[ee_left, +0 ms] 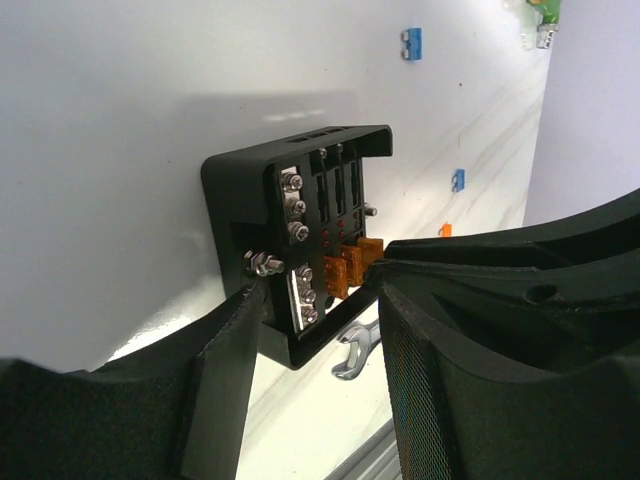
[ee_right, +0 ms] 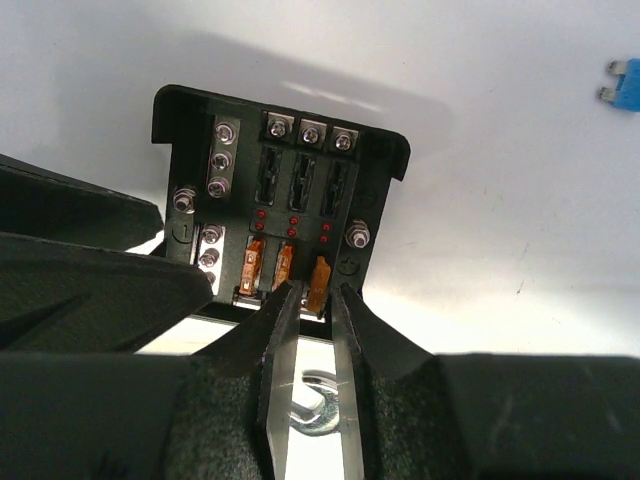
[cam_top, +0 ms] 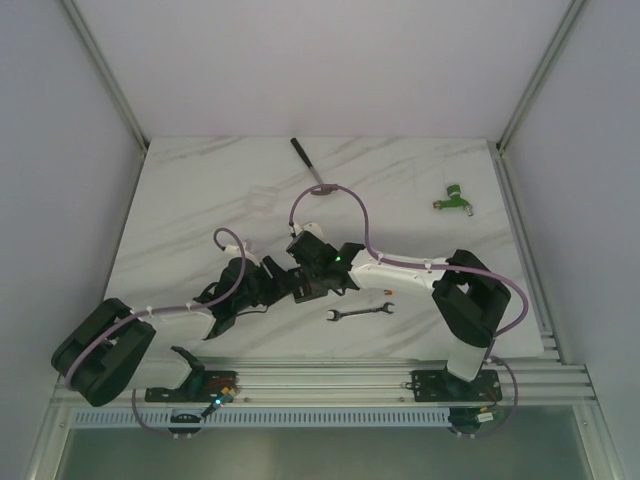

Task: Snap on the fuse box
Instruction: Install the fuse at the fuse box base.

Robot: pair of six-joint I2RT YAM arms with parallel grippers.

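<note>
The fuse box (ee_left: 235, 190) is a small black square box with steel screws and orange fuses inside, held tilted above the table. My left gripper (ee_left: 320, 290) is shut on its lower corner, one finger on each side. In the right wrist view the fuse box (ee_right: 190, 110) faces the camera. My right gripper (ee_right: 316, 292) stands slightly open around the third orange fuse (ee_right: 319, 275), which sits in its slot with a thin gap to the left finger. From above, both grippers meet at the fuse box (cam_top: 310, 287) in the table's near middle.
A steel wrench (cam_top: 361, 312) lies on the marble table just below the box. A black-handled tool (cam_top: 305, 158) lies at the back, and a green part (cam_top: 453, 197) at the back right. Loose blue fuses (ee_left: 411, 42) and an orange one (ee_left: 445, 230) are scattered around.
</note>
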